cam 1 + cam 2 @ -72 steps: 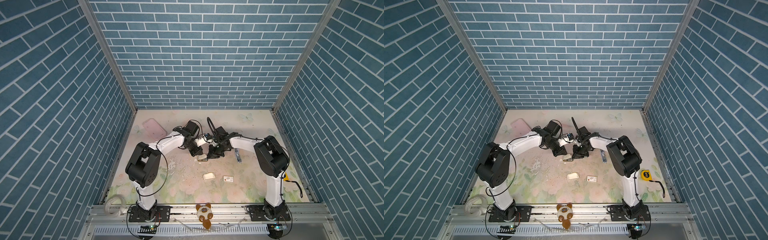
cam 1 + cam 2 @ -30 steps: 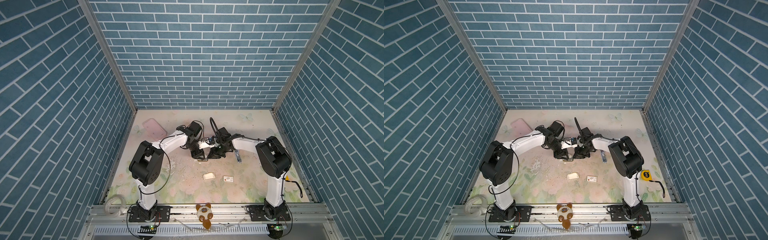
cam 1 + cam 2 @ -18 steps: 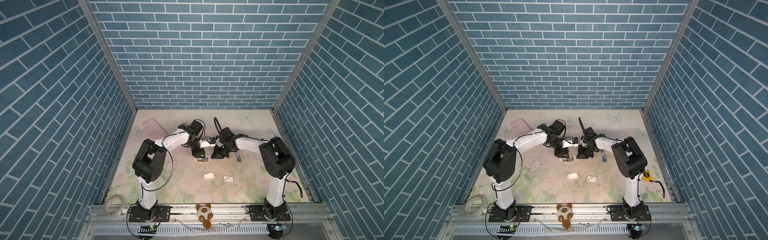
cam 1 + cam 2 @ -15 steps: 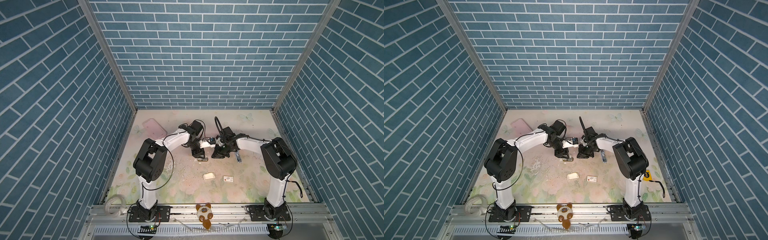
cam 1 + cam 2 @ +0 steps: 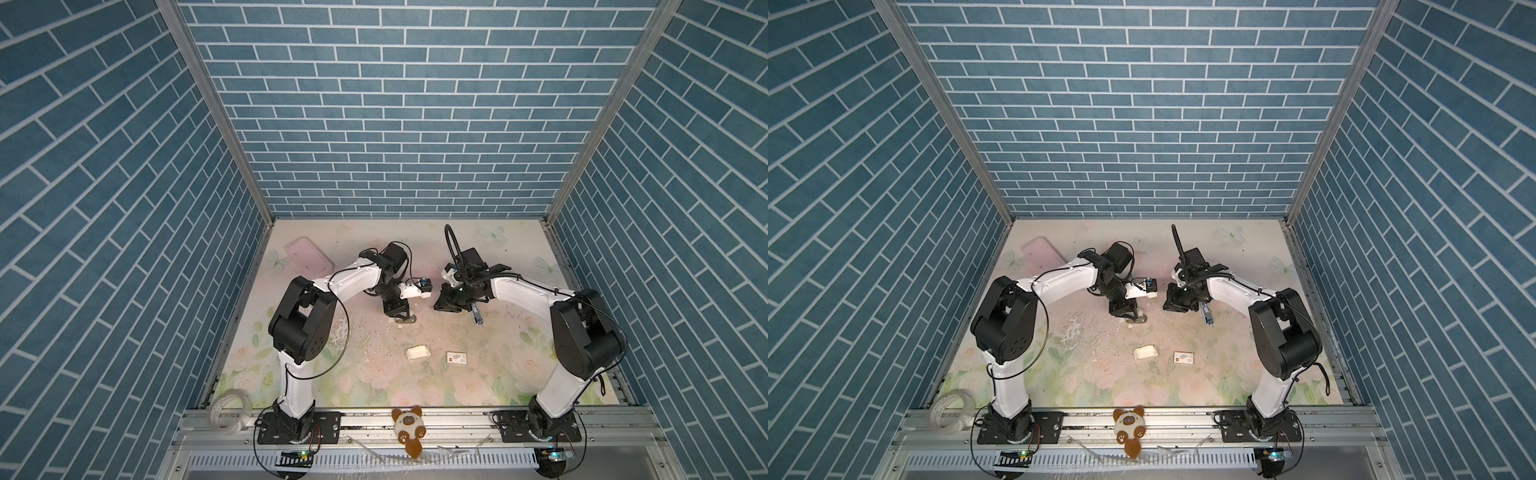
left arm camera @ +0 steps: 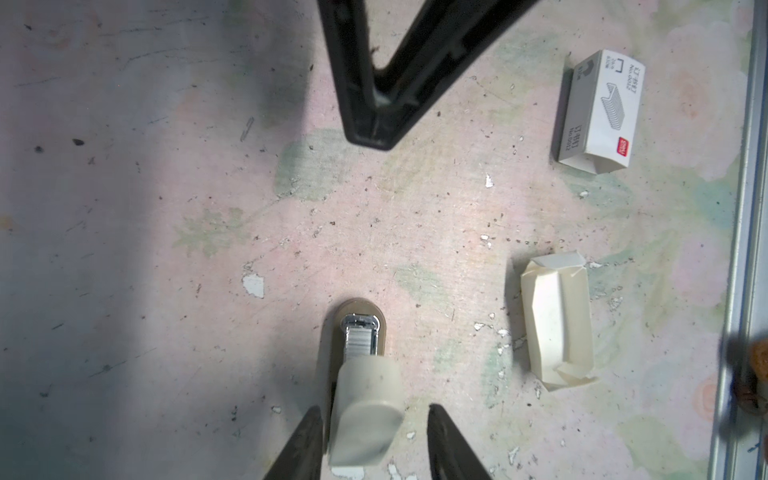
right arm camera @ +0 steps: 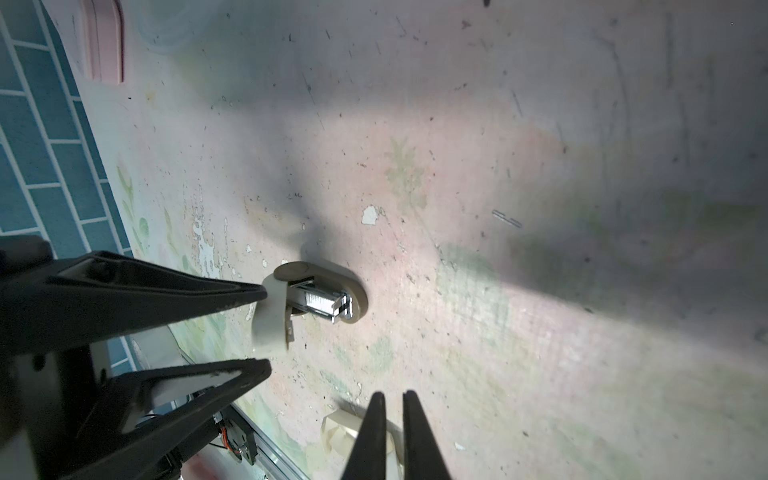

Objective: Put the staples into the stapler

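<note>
Pointing steeply down with left gripper [image 7: 266, 328], spread astride the stapler [image 6: 368, 386] lid — tilted low with right gripper [image 6: 374, 133], pinched together, empty.

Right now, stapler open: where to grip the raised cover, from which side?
Grip the beige cover across its narrow width near the rounded free end, from above, where the left gripper straddles it. It stands tilted up off the stapler base, flat sides exposed; that stays clear of the staples in the magazine.
</note>
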Tool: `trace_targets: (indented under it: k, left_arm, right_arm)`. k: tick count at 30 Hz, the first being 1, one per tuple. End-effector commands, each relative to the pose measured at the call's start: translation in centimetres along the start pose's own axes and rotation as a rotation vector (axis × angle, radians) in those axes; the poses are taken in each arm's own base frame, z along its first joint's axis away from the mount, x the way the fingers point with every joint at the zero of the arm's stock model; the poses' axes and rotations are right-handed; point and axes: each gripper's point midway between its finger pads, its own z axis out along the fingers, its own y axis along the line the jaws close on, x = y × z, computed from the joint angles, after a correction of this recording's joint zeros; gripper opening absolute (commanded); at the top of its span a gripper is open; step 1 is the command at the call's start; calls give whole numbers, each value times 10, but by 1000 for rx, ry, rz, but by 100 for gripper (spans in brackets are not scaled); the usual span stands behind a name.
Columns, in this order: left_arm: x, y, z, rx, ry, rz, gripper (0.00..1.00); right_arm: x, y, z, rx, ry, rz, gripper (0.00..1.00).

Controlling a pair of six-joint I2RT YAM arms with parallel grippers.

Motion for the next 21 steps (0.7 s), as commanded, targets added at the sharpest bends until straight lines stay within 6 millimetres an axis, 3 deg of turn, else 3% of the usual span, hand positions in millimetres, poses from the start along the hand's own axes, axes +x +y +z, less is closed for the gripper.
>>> trace_targets:
  k: [1, 21]
  left_arm:
    - [0, 2, 5, -3, 15, 18, 44]
    - [-6, 3, 11, -24, 32, 46, 36]
  right_arm:
    - [6, -7, -13, 36, -10, 5, 12]
    - [12, -14, -21, 43, -26, 19, 12]
